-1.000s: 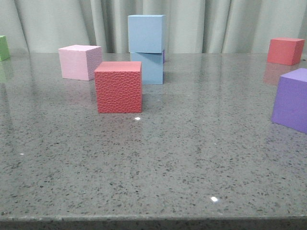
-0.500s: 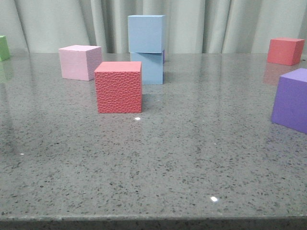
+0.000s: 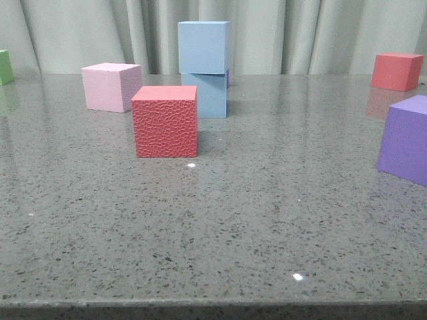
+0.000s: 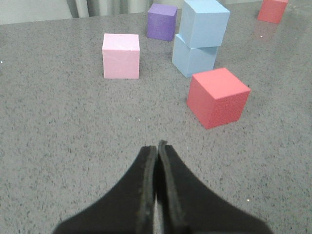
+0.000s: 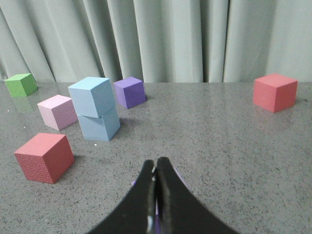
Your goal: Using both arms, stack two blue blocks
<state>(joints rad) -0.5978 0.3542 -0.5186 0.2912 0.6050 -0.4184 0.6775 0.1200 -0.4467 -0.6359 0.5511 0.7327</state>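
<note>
Two pale blue blocks stand stacked at the table's back centre: the upper blue block [image 3: 203, 47] rests on the lower blue block [image 3: 208, 95], turned a little askew. The stack also shows in the left wrist view [image 4: 204, 23] and the right wrist view [image 5: 91, 96]. Neither arm shows in the front view. My left gripper [image 4: 156, 146] is shut and empty, hovering over bare table well short of the stack. My right gripper [image 5: 155, 163] is shut and empty, above a purple cube that its fingers mostly hide.
A red textured cube [image 3: 165, 120] stands just in front of the stack and a pink cube [image 3: 110, 86] to its left. A green cube [image 3: 5, 66] is far left, a red cube [image 3: 396, 70] far right, a purple cube [image 3: 405, 138] nearer right, and another purple cube [image 4: 162, 21] behind the stack.
</note>
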